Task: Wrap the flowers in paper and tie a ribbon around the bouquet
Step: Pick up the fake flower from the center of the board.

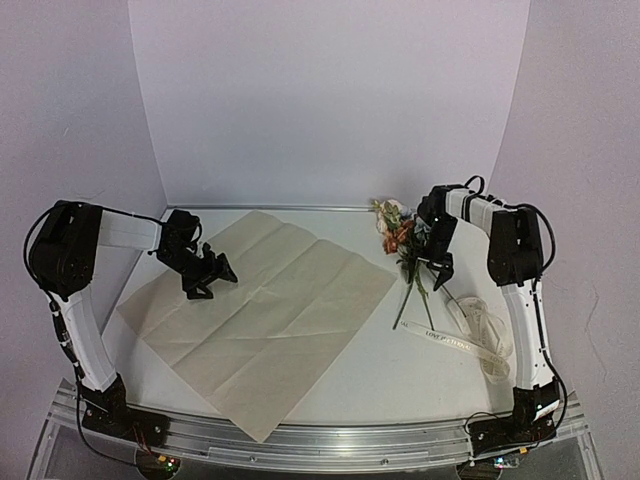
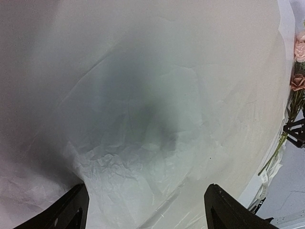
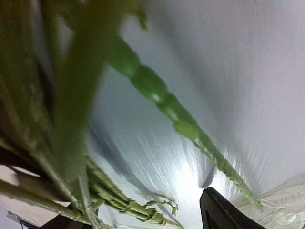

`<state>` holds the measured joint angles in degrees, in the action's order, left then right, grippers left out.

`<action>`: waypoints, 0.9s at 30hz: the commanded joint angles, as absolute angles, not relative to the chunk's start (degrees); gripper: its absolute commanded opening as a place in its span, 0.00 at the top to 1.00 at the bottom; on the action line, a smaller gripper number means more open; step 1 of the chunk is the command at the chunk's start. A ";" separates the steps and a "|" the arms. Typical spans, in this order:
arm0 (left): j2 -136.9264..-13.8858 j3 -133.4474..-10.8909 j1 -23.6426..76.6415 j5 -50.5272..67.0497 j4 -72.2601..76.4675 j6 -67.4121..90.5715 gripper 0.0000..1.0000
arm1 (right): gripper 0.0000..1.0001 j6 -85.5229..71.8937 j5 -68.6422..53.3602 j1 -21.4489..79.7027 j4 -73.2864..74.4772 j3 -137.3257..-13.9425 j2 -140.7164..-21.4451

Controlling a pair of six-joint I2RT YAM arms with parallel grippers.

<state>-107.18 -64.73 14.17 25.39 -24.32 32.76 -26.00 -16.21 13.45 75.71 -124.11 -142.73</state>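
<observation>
The tan paper [image 1: 270,310] lies flat and creased in the middle of the table. My left gripper [image 1: 213,278] hovers open over its left part; in the left wrist view the paper [image 2: 157,105] fills the space between and beyond the gripper [image 2: 145,191]. The flowers [image 1: 398,235] lie at the back right, with thin green stems [image 1: 412,295] pointing toward me. My right gripper [image 1: 438,268] is down at the stems with its jaws apart. In the right wrist view the stems [image 3: 124,205] lie between the two fingers [image 3: 224,212], nearer the left one. The cream ribbon [image 1: 470,335] lies loose to the stems' right.
White walls close off the back and both sides. The ribbon [image 3: 281,210] shows at the lower right corner of the right wrist view. The flowers [image 2: 298,57] and the right gripper [image 2: 295,132] show at the right edge of the left wrist view.
</observation>
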 commanded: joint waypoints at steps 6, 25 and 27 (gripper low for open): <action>-106.17 -65.69 14.08 25.50 -25.58 31.50 0.13 | 0.73 -29.33 -14.42 16.27 82.15 -120.42 -137.63; -111.30 -67.15 17.73 28.81 -19.24 35.40 0.15 | 1.00 -25.59 -15.17 17.58 80.04 -122.42 -126.03; -112.59 -68.10 18.73 29.06 -18.18 36.41 0.15 | 1.00 -24.73 -16.07 17.56 79.97 -122.83 -125.04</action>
